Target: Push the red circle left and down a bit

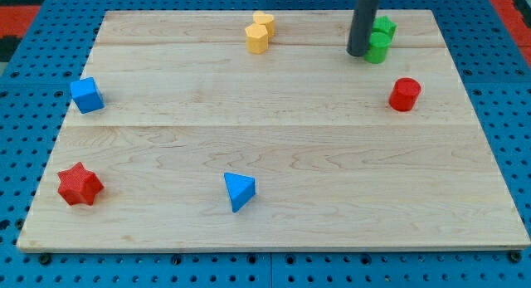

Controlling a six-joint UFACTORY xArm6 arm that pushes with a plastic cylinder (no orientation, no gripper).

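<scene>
The red circle (pixel 405 95) is a short red cylinder at the view's right, on the wooden board (pixel 274 147). My tip (pixel 359 53) is the lower end of the dark rod near the view's top right. It stands up and to the left of the red circle, apart from it. The tip is right beside two green blocks (pixel 380 39), at their left side.
Two yellow blocks (pixel 260 32) stand together at the view's top middle. A blue cube (pixel 86 95) is at the left. A red star (pixel 80 185) is at the bottom left. A blue triangle (pixel 239 191) is at the bottom middle.
</scene>
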